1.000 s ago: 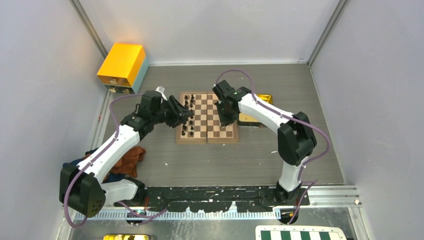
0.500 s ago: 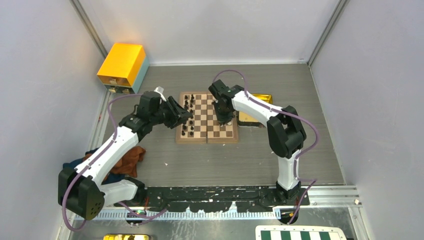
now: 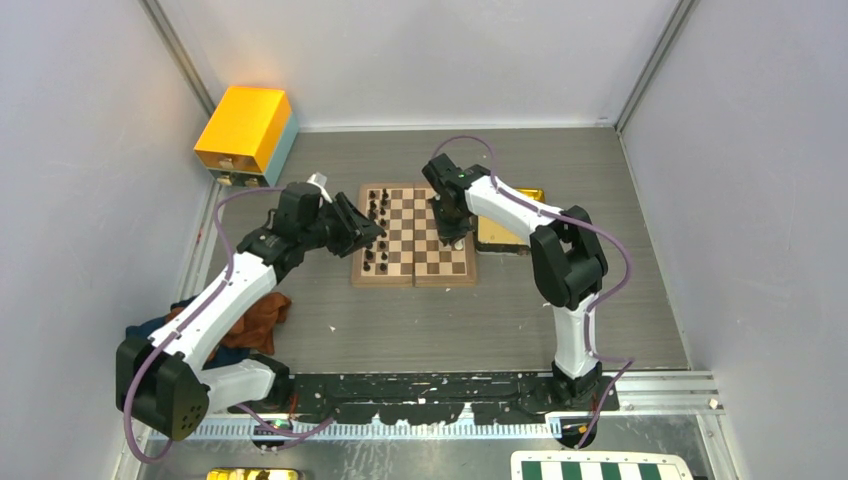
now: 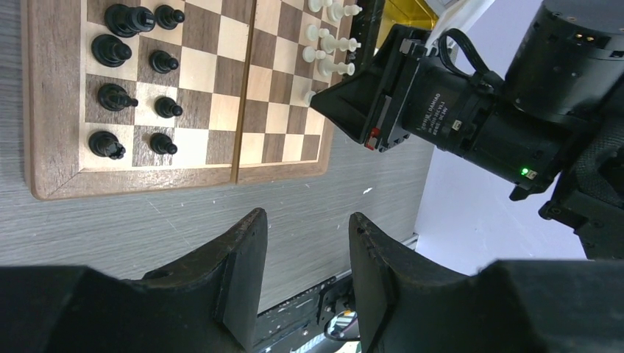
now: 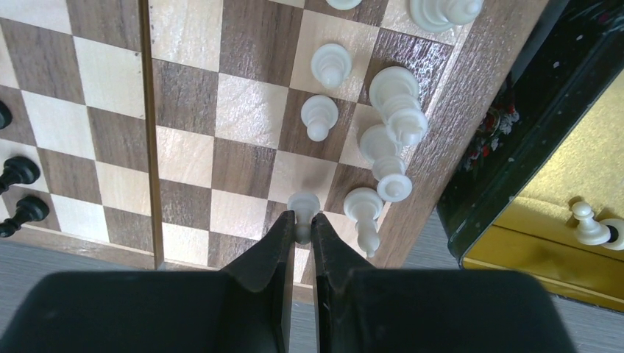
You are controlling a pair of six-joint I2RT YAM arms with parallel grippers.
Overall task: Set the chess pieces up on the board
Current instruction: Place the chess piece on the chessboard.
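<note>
The wooden board [image 3: 413,282] lies mid-table. Black pieces [image 4: 118,55] stand in two columns on its left side, and white pieces [image 5: 390,110] cluster on its right side. My right gripper [image 5: 302,217] is shut on a white pawn [image 5: 303,204], held by its neck with its base over a square in the white corner of the board [image 5: 184,95]. From above, the right gripper [image 3: 450,235] sits over the board's right half. My left gripper [image 4: 307,217] is open and holds nothing. It hovers at the board's left side [image 3: 375,232].
A gold tray [image 5: 544,213] with black walls lies against the board's right edge and holds a white piece [image 5: 589,224]. A yellow box [image 3: 245,130] sits back left. A brown cloth [image 3: 262,315] lies under the left arm. A green-and-white board [image 3: 600,468] shows at the bottom.
The right arm's elbow has swung left and its wrist has shifted slightly farther back over the board, with the pawn in its grip. The left arm has not moved.
</note>
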